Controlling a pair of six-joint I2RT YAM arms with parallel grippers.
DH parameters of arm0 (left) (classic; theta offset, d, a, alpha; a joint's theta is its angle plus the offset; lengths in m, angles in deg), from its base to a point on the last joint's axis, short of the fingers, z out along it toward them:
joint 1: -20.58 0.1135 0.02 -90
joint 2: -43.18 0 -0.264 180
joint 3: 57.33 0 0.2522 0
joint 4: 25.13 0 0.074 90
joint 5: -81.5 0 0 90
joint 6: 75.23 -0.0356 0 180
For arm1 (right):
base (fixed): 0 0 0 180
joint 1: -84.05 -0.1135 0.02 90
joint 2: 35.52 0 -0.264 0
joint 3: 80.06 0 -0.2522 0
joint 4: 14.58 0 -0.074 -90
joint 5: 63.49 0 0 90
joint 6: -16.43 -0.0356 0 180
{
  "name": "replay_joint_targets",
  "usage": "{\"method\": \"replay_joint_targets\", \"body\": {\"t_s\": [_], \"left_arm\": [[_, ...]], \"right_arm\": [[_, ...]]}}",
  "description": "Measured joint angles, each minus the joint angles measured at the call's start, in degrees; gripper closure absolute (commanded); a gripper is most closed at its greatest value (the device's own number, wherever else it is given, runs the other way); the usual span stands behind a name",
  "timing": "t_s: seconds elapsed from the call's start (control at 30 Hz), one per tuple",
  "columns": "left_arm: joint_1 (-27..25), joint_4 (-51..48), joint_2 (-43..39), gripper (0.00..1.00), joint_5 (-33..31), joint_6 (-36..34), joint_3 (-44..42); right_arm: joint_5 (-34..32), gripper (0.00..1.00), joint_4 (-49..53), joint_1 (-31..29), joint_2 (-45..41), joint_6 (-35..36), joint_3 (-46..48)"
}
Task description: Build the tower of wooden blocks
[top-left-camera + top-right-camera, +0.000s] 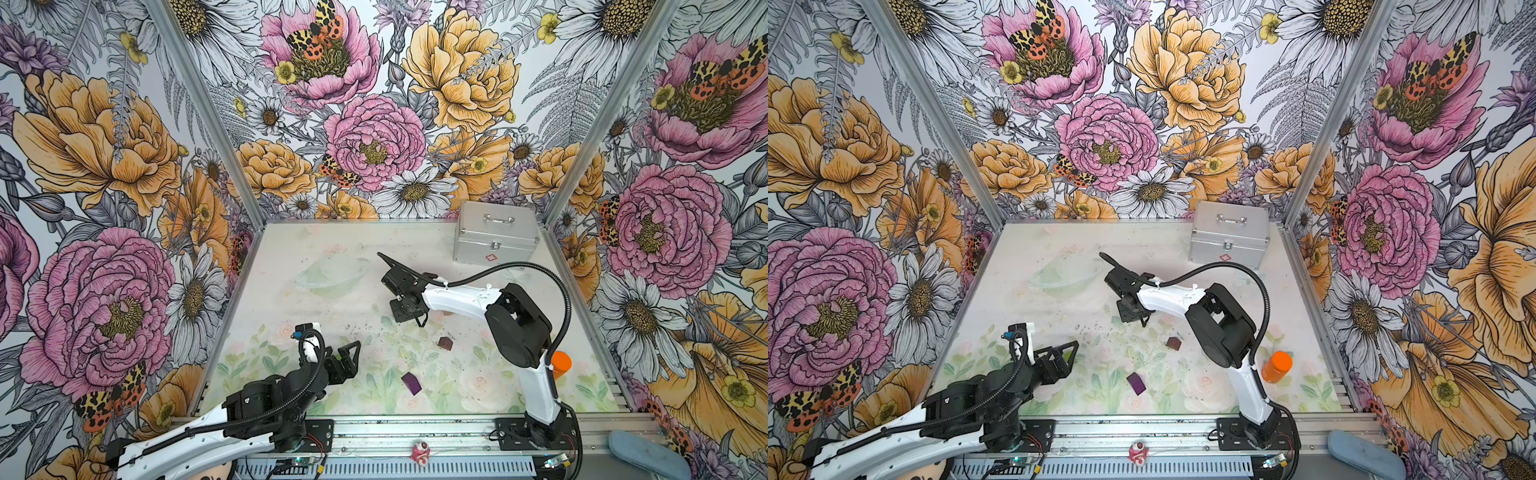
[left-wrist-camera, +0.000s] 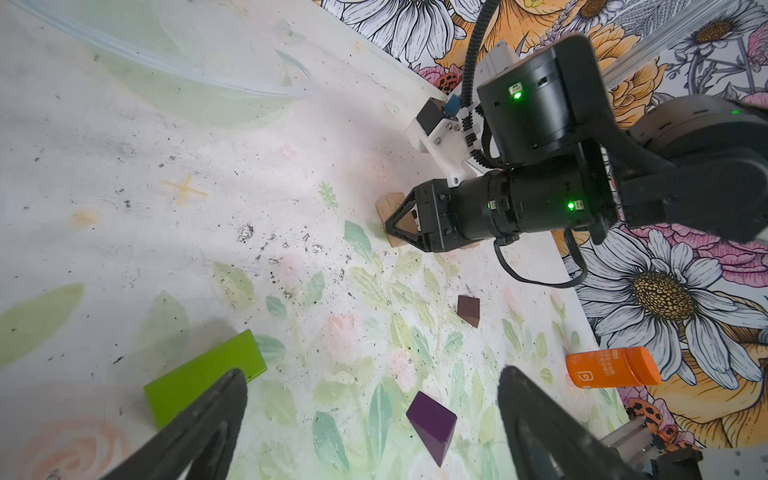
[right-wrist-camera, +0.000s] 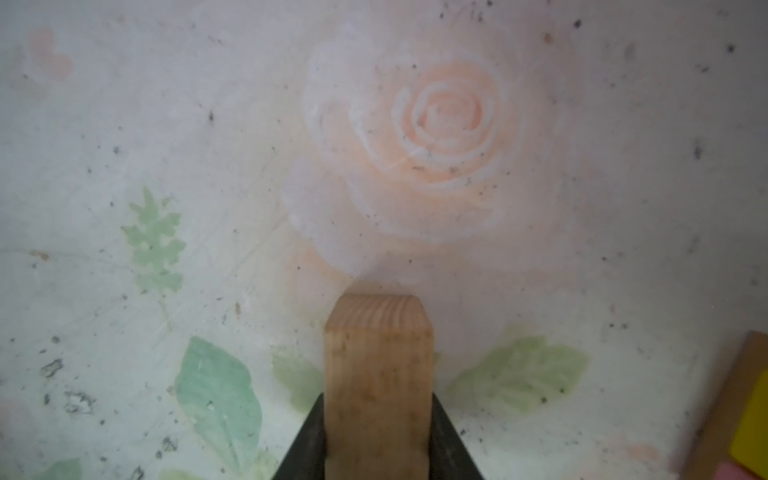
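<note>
The right gripper (image 3: 377, 405) is clamped on a tan block (image 3: 376, 357). The tower (image 3: 735, 399) is only glimpsed at the right wrist view's edge: tan, yellow, pink bits. It could get bumped if the block is swung in crooked. The left gripper (image 2: 372, 372) is spread wide, empty, beside the lime-green block (image 2: 203, 374). The purple block (image 2: 430, 424) and dark-brown block (image 2: 468, 309) are scattered between the arms, maybe in the way.

A purple block (image 1: 411, 383) lies at the near middle of the table (image 1: 340, 316), a dark-brown block (image 1: 445, 343) farther and right of it. A silver case (image 1: 496, 239) stands far right, an orange bottle (image 1: 562, 362) near right.
</note>
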Motion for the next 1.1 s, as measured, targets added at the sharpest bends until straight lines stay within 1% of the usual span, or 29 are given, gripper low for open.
{"method": "replay_joint_targets", "body": {"t_s": [0.03,0.13,0.27,0.57,1.1], "left_arm": [[0.0,0.0,0.0,0.05,-0.02,0.0,0.0],[0.0,0.0,0.0,0.05,-0.02,0.0,0.02],[0.0,0.0,0.0,0.05,-0.07,0.0,0.02],[0.0,0.0,0.09,0.05,-0.11,0.0,0.02],[0.22,0.0,0.11,0.05,-0.11,-0.02,0.02]], "right_arm": [[-0.02,0.7,0.0,0.0,0.0,-0.07,0.02],[0.07,0.63,-0.44,0.0,-0.26,-0.79,0.5],[1.14,0.58,-0.44,0.0,-1.03,-1.14,2.67],[3.89,0.57,-0.24,0.0,-5.14,-1.07,7.1],[6.32,0.54,-1.73,-0.02,-5.64,-1.07,7.19]]}}
